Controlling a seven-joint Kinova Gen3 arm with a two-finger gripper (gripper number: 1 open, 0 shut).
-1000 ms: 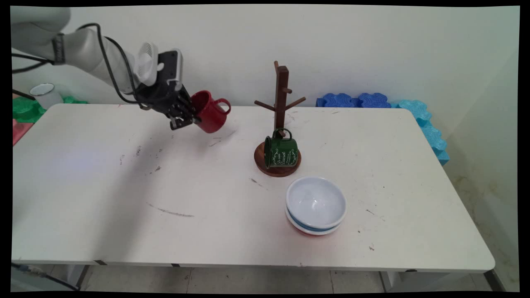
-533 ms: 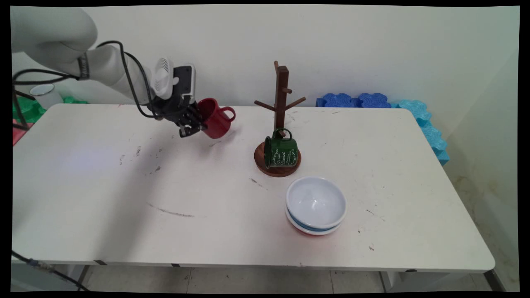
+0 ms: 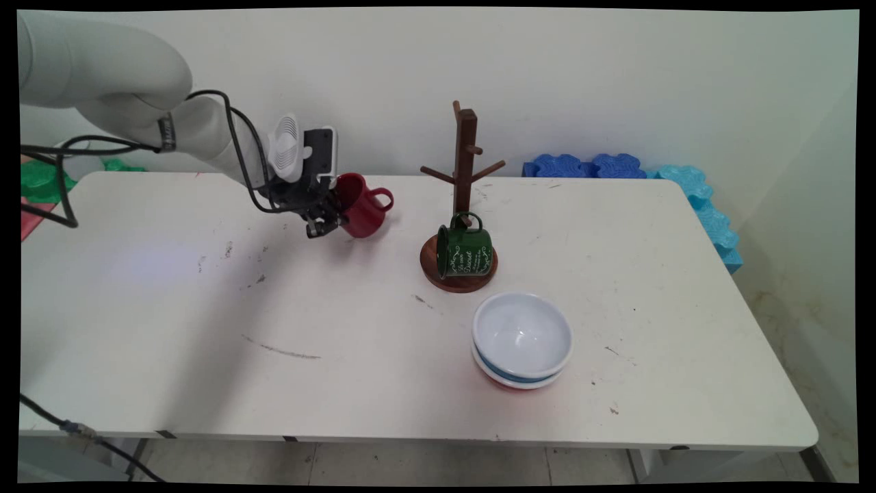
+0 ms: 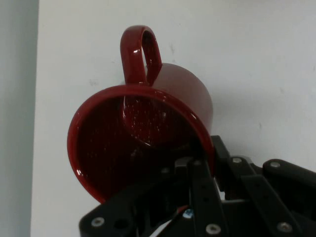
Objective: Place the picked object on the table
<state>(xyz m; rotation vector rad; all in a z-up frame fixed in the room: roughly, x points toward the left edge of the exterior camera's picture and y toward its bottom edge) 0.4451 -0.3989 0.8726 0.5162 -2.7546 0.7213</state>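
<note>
1. Gripper point(image 3: 327, 220) pinches the rim of the red mug point(image 3: 363, 212): in the hand view one finger goes inside the mouth and the other sits outside the wall, both pressed on it.
2. Change vs a sec ago: the gripper w/ the mug has travelled right and down, twd the wooden mug tree point(image 3: 464, 205). Mug sat higher and further left before; now it hangs low over the white table point(image 3: 171, 342), near the back edge, left of the tree and still apart from it.
3. Mug is tipped on its side, mouth point(image 4: 133, 143) twd the hand cam, handle point(image 4: 141, 54) pointing away from the gripper, i.e. twd the tree in the main view. Can't tell if the mug touches the tabletop.
4. Nothing else has shifted: green mug point(image 3: 465, 248) hangs by its handle from a low peg of the tree, stacked bowls point(image 3: 522, 341) sit in front of it, nearer the cam.
5. Writing: green mug carries white ornate script w/ scrollwork; too small to read. No lettering on the red mug, none visible on the bowls.
6. Blue foam pieces point(image 3: 588, 166) lie behind the table's far right corner, unmoved.
</note>
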